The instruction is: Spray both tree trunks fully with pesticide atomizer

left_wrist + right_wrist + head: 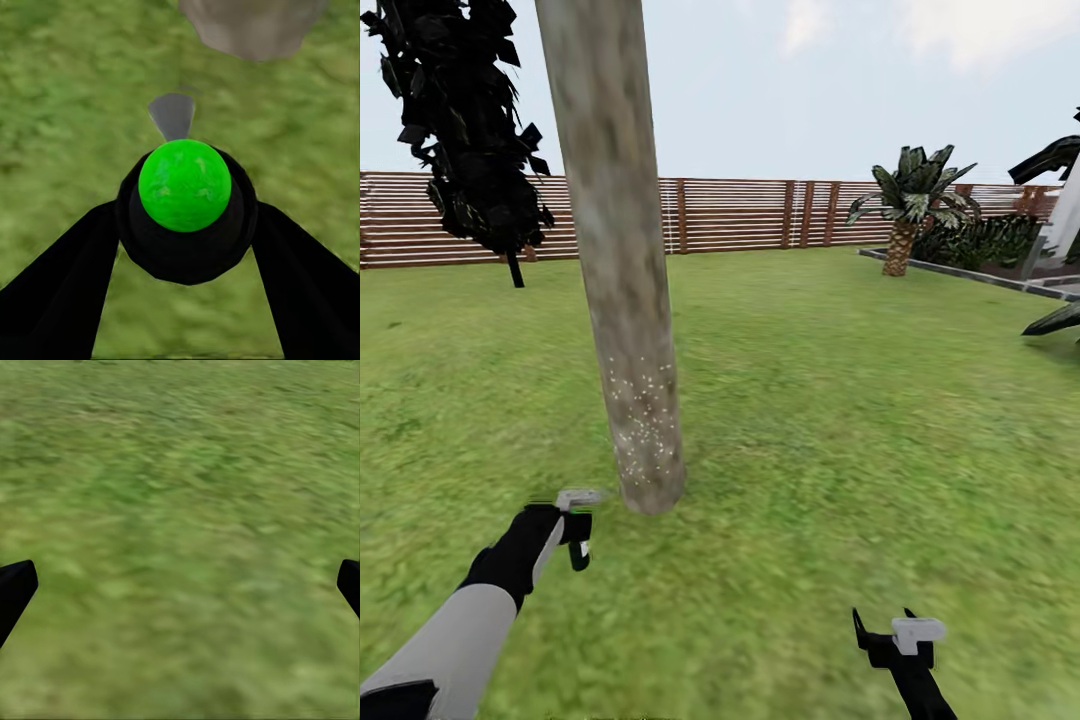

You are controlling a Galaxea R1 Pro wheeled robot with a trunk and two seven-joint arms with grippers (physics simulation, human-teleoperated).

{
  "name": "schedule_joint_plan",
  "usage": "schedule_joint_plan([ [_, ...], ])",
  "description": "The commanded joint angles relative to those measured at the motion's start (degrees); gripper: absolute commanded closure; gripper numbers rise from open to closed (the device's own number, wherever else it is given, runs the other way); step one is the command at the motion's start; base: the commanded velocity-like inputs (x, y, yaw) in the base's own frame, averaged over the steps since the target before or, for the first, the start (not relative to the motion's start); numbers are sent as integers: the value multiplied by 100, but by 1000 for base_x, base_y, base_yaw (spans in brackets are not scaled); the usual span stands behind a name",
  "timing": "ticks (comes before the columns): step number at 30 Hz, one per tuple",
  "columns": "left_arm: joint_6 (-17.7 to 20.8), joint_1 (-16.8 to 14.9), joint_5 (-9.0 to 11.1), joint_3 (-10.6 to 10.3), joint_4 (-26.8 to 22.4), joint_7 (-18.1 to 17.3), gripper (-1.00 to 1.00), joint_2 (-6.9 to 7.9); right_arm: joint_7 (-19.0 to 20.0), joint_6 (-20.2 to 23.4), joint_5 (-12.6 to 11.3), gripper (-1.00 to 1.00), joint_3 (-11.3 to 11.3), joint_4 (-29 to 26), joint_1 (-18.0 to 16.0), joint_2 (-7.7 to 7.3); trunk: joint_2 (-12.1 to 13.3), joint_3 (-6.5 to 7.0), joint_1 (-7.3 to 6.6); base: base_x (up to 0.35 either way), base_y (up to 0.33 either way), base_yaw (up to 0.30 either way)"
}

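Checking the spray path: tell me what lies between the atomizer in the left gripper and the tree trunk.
Only bare grass. The head view shows the atomizer close beside the trunk, whose lower part already bears whitish specks.

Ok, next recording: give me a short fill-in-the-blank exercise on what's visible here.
1. The whitish specks sit on the ____ part of the tree trunk.
2. The left gripper is shut on the atomizer, whose round top is coloured ____.
3. The right gripper hangs open over bare ____.
4. Behind the lawn runs a brown wooden ____.

Missing words: lower; green; grass; fence
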Motion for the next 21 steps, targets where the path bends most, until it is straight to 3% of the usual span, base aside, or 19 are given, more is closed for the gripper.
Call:
schedule_joint_plan([
  [1,-99,-1,13,13,110,62,100,-4,0,-3,0,-100,0,0,0,0,0,0,0,0,0,242],
  [3,-346,-1,5,24,218,123,100,4,0,0,-6,-100,0,0,0,0,0,0,0,0,0,94],
  [9,-575,29,-18,26,378,123,100,26,0,2,0,-100,0,0,0,0,0,0,0,0,-166,11],
  [21,-598,104,-34,19,364,135,100,22,0,0,-8,-100,0,-8,0,0,0,0,0,0,-269,0],
])
